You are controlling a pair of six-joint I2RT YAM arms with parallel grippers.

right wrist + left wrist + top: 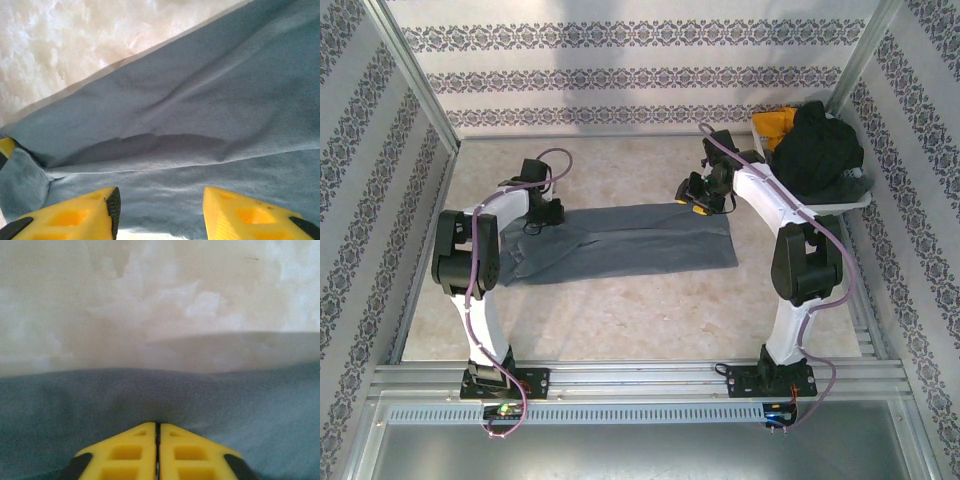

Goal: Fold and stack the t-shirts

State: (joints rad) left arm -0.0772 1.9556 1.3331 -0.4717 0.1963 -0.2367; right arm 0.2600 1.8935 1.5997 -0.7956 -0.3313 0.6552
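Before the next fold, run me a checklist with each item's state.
1. Shirt lies in a long strip on the table: ok.
2. Left gripper shut: ok.
3. Cloth pinched in left gripper: cannot tell.
4. Right gripper open over the shirt: ok.
5. Right gripper gripping the shirt: not ok.
6. Pile apart from the shirt: ok.

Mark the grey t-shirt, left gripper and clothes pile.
grey t-shirt [630,240]: top external view, middle of the cloth.
left gripper [157,425]: left wrist view, where its fingertips meet.
clothes pile [817,150]: top external view, its dark upper part.
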